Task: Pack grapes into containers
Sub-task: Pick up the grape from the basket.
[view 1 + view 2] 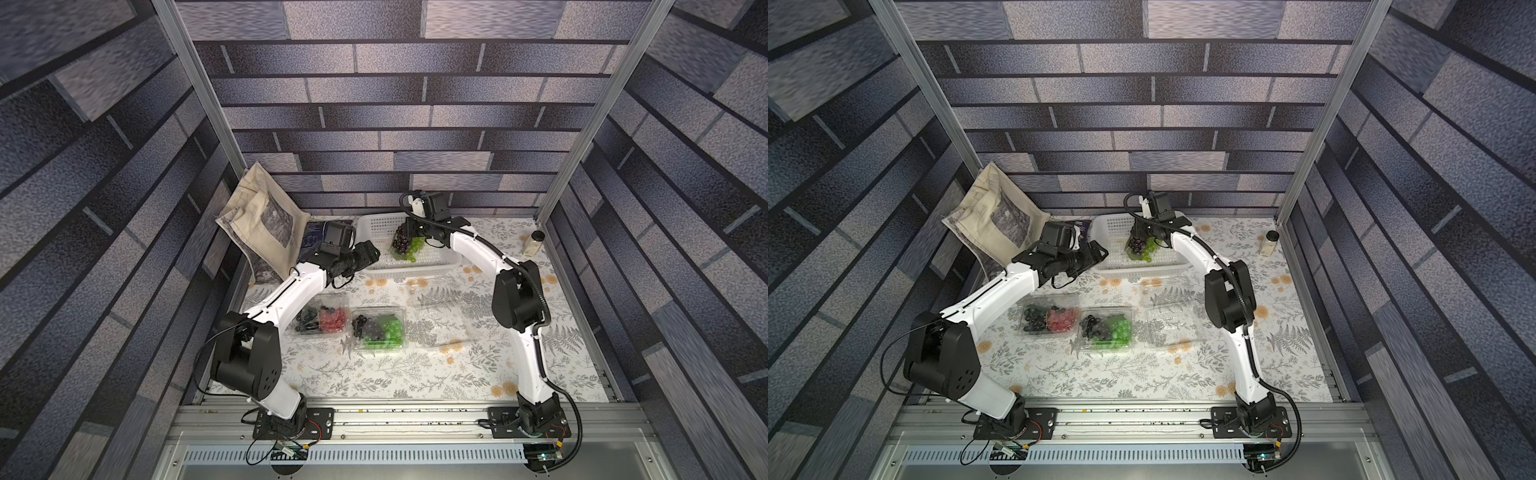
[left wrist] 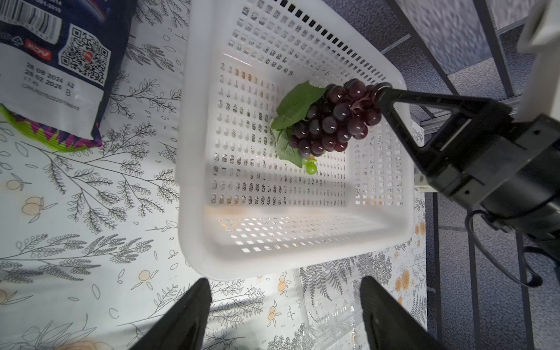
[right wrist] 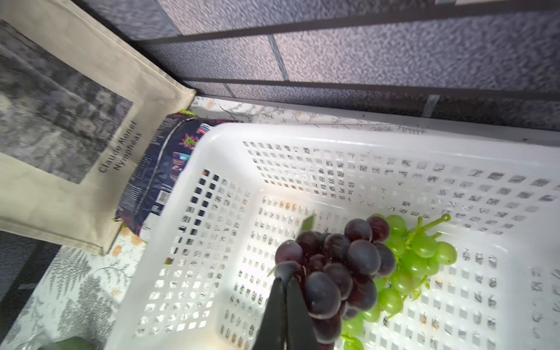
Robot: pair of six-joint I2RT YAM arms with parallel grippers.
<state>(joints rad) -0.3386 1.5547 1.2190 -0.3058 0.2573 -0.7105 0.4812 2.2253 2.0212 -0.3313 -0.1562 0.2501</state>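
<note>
My right gripper (image 3: pixel 285 272) is shut on a dark purple grape bunch (image 3: pixel 348 266) with green leaves, holding it just above the floor of the white basket (image 1: pixel 411 272). A green bunch (image 3: pixel 415 251) lies in the basket under it. My left gripper (image 2: pixel 285 281) hangs open and empty near the basket's front left corner. Three clear containers stand in a row mid-table: one with black and red grapes (image 1: pixel 322 318), one with black and green grapes (image 1: pixel 380 328), and an empty one (image 1: pixel 440 316).
A cream tote bag (image 1: pixel 262 224) leans in the back left corner, with a dark snack packet (image 2: pixel 60 75) flat beside the basket. A small jar (image 1: pixel 534 243) stands at the back right. Patterned walls close the table on three sides.
</note>
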